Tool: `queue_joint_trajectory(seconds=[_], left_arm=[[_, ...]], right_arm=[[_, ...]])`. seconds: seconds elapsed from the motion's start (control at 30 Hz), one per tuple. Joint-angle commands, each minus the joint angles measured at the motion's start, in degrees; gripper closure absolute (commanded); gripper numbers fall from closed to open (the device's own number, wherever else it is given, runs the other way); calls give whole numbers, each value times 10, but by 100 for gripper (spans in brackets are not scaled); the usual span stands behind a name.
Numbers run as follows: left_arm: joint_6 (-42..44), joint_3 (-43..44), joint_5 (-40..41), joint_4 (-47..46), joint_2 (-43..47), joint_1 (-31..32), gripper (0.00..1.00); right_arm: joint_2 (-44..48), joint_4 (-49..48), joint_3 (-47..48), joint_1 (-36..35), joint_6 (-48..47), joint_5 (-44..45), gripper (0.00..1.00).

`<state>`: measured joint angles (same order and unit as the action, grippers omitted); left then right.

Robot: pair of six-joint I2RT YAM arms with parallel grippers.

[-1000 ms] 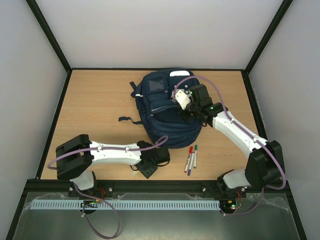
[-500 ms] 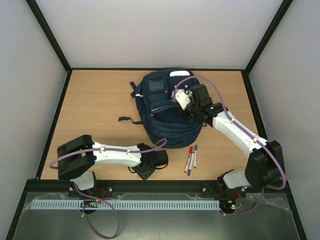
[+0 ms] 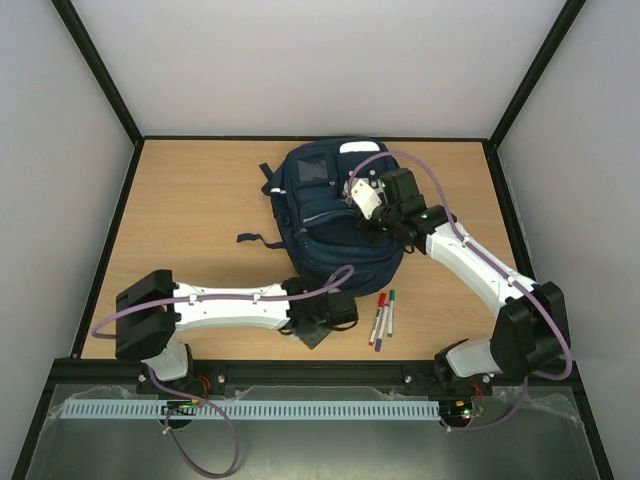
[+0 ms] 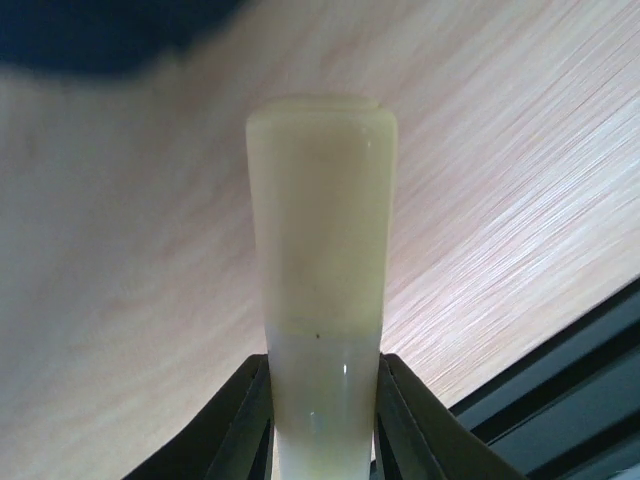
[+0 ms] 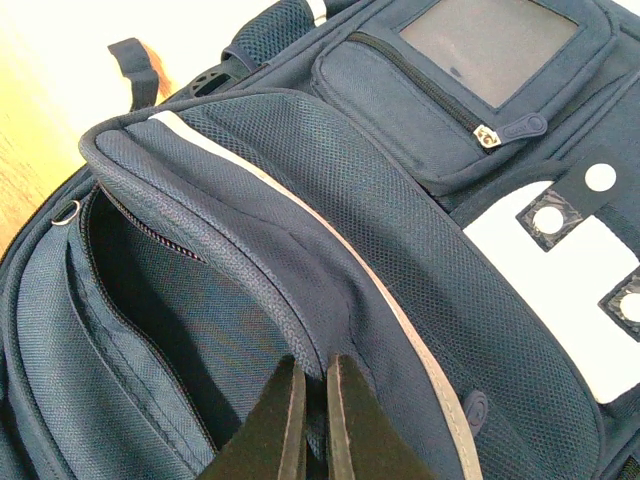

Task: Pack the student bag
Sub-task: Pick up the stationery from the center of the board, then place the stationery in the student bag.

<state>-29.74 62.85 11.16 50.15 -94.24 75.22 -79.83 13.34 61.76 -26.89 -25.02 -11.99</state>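
Note:
The student bag lies on the wooden table, a navy backpack with a grey patch near its top. My right gripper rests on it, shut on the edge of a pocket flap, and lifts the flap so the dark pocket gapes; in the right wrist view the right gripper pinches the fabric. My left gripper is low over the table just in front of the bag. In the left wrist view a pale yellowish-white stick pokes forward, with both jaws of the left gripper pressed against its sides.
Three coloured markers lie on the table right of the left gripper, in front of the bag. A dark strap trails from the bag's left side. The black table rail runs close by the left gripper.
My left gripper has slid right along the table's front toward the markers, and its jaws have stayed closed on the stick. The right arm and the bag have not moved.

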Motion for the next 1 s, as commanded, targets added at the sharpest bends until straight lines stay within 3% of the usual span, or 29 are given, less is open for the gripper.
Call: queue_joint_trajectory(seconds=[0.0,0.2,0.4,0.73,0.97], left_arm=[[52,100,88,29,-12,20,76],[166,214,170,54,-72,22,76],[251,321,304,74,-139,29,76],[438,290,471,-71,-169,9,78],[569,246,462,-226,-170,-40,78]], right_arm=[[29,-16,-6,5,13,-13,99],[25,3,21,5,-10,-9,99],[41,1,23,5,-24,0,99],[47,2,32,5,-27,-19,99],[55,-5,17,5,-21,-35,99]])
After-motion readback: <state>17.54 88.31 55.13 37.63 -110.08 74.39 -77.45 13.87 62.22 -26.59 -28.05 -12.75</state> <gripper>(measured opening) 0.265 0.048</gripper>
